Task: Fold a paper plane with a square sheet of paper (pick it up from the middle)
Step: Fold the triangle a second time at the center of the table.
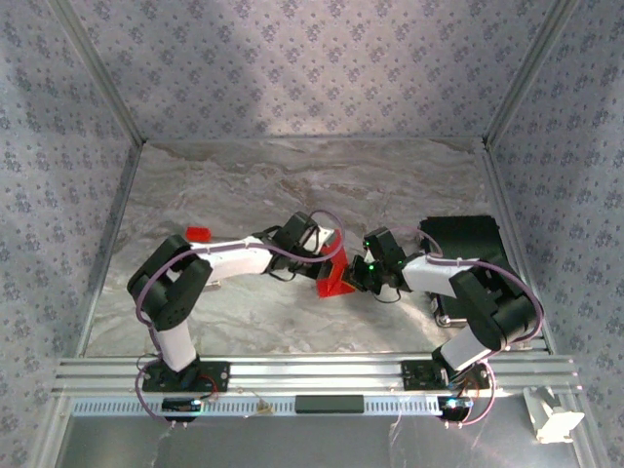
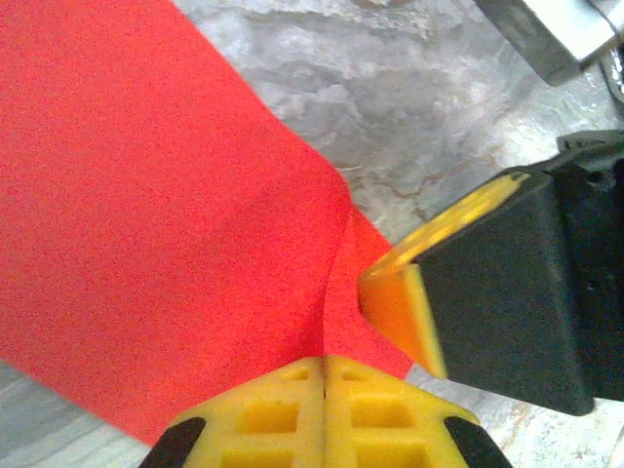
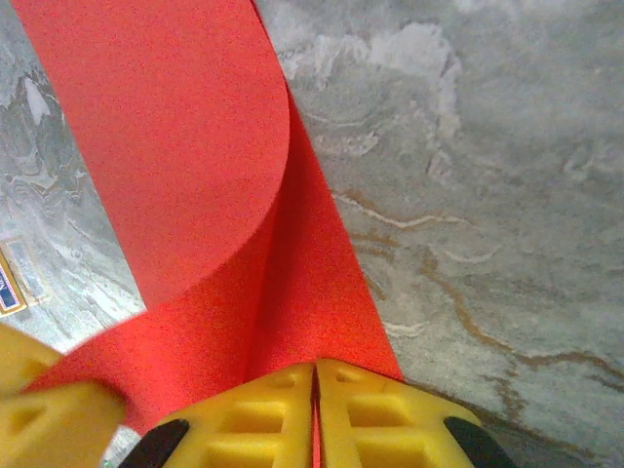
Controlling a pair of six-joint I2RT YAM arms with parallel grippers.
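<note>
You are seeing the thin bright red square sheet of paper (image 1: 334, 280) curling and folding over itself near the middle of the grey marble table (image 1: 244, 185), with your left gripper (image 2: 324, 366) pinching it tight between closed jaws and your right gripper slightly open at the paper.

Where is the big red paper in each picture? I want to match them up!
Top external: the red paper sits mid-table, between the two arms' tips.
Left wrist: it fills the left side, pinched by the left gripper at the bottom.
Right wrist: a curled band runs down into the right gripper.
Shared landmark: the grey marbled table.
</note>
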